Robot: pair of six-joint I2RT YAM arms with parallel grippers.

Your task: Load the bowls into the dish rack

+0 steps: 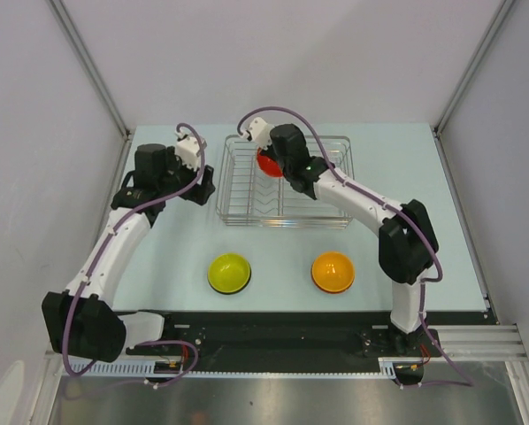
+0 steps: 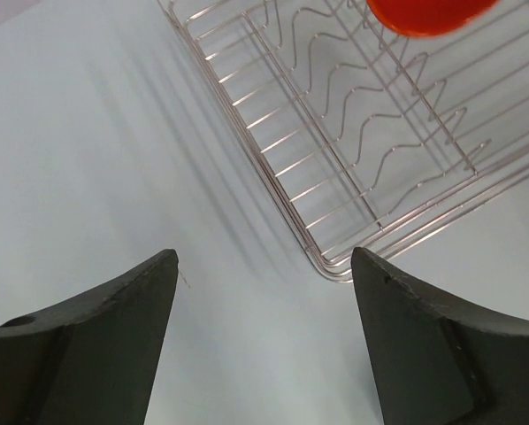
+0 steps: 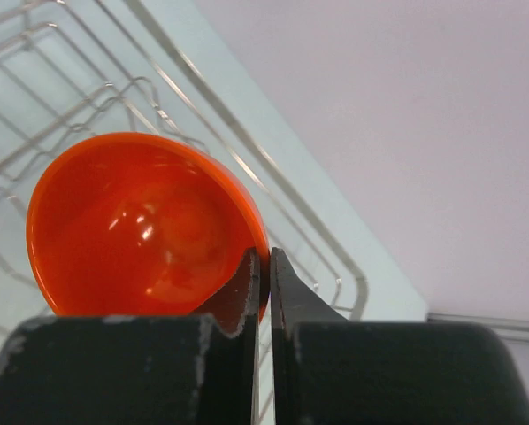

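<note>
Stretching from wall to wall, the pale blue surface carries a silver wire dish rack at its far middle. The right arm reaches from the near right corner over the rack, and its tool is clenched on the rim of a red bowl, which hangs tilted over the far part of the rack with its hollow facing the wrist camera. The left arm stretches along the left side. Its tool is released, the fingers spread wide with nothing between them, over bare surface just left of the rack's near left corner. Two more bowls sit upright on the surface near the rack's near side, well apart from each other: a yellow-green bowl on the left and an orange bowl on the right.
</note>
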